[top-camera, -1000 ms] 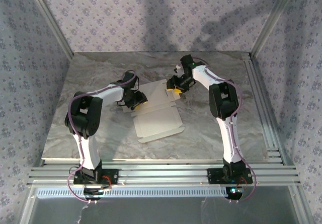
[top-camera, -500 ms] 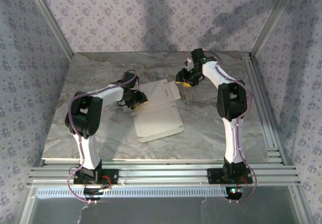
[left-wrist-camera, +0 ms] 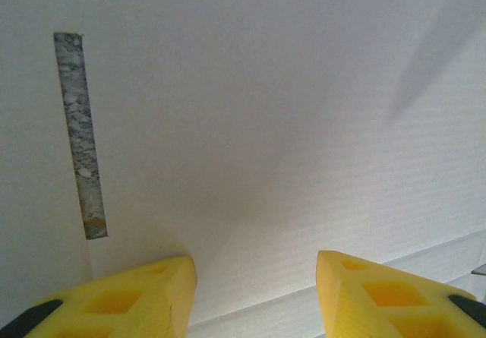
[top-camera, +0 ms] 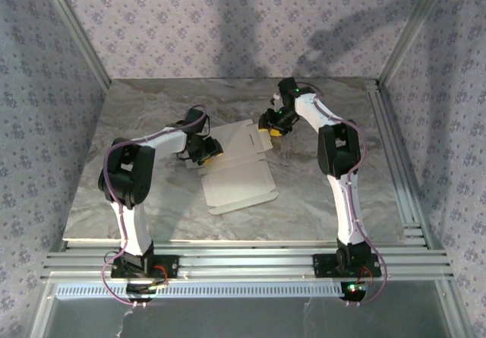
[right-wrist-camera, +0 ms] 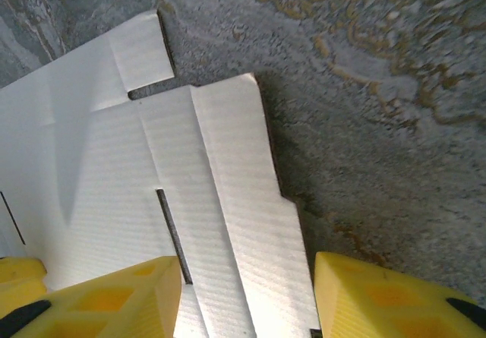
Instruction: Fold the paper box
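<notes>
Two yellow fingers (left-wrist-camera: 137, 300) of the left gripper (left-wrist-camera: 254, 296) stand spread above the white face of the paper box (left-wrist-camera: 266, 125), beside a narrow die-cut slot (left-wrist-camera: 82, 137). You cannot tell from the wrist view whether they touch the card. The right gripper (right-wrist-camera: 247, 296) is likewise spread, its fingers (right-wrist-camera: 380, 300) straddling the scored edge flap (right-wrist-camera: 250, 201) at the far right side of the card. The box lies flat and unfolded, white face up, in the middle of the table (top-camera: 304, 209) between both arms. Treat the card as light, thin and easily creased; expect it to slide unless one gripper pins it. Take hold at a flap edge, close to a score line. No walls are raised, so the box forms no compartment yet and holds nothing.
</notes>
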Robot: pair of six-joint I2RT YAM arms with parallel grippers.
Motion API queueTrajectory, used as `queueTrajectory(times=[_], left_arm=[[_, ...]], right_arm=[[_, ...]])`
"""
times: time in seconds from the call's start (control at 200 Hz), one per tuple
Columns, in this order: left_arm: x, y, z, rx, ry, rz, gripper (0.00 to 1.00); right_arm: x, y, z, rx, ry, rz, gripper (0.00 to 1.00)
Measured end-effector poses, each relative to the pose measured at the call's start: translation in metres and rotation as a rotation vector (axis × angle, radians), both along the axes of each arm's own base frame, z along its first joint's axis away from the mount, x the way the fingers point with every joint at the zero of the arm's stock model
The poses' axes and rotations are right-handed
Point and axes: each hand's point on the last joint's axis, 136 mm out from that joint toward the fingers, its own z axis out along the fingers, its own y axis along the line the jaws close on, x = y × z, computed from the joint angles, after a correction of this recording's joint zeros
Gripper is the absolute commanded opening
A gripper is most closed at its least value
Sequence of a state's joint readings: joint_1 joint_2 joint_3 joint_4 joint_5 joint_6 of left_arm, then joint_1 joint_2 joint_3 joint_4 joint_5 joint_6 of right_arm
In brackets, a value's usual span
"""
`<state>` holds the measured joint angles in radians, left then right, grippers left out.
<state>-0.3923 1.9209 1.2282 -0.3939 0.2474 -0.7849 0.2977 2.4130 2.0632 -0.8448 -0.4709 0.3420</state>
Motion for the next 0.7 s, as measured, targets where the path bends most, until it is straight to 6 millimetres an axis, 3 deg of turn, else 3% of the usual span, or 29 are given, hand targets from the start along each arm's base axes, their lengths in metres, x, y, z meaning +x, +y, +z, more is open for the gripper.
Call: queueTrajectory(times=[0.385,0.7], left_arm=[[0.003,0.004,-0.001,0.01,0.008,-0.003,0.47],[0.007,0.003,-0.002,0.015,0.006,-0.013,0.47]], right_arm=[[-0.011,-0.004,-0.009,-0.016,0.003,0.011,0.4],[-0.035,-0.006,0.015,0.028,-0.024,0.017,0.42]])
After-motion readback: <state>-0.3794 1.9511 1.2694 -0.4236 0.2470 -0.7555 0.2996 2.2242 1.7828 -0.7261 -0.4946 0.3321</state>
